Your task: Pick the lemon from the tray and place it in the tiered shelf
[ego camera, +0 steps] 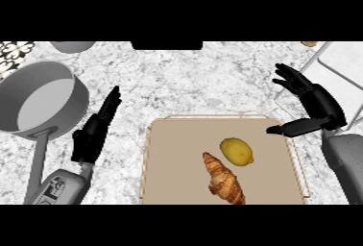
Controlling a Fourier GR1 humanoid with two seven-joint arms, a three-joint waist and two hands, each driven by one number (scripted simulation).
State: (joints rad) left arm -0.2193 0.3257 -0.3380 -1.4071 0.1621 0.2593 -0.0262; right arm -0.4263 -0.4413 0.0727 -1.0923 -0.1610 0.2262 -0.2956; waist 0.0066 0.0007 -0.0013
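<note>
Lemon (236, 151) on tray (170, 144), long axis near-to-far, near end slightly rightward; left hand (89, 141), right hand (319, 103) both uncurled, empty.

— What sort of place is showing here?
— A kitchen: a grey saucepan (42, 103) is sitting on a marble counter (212, 86), and a tray (159, 144) is holding a lemon (236, 151) and a croissant (224, 178).
</note>
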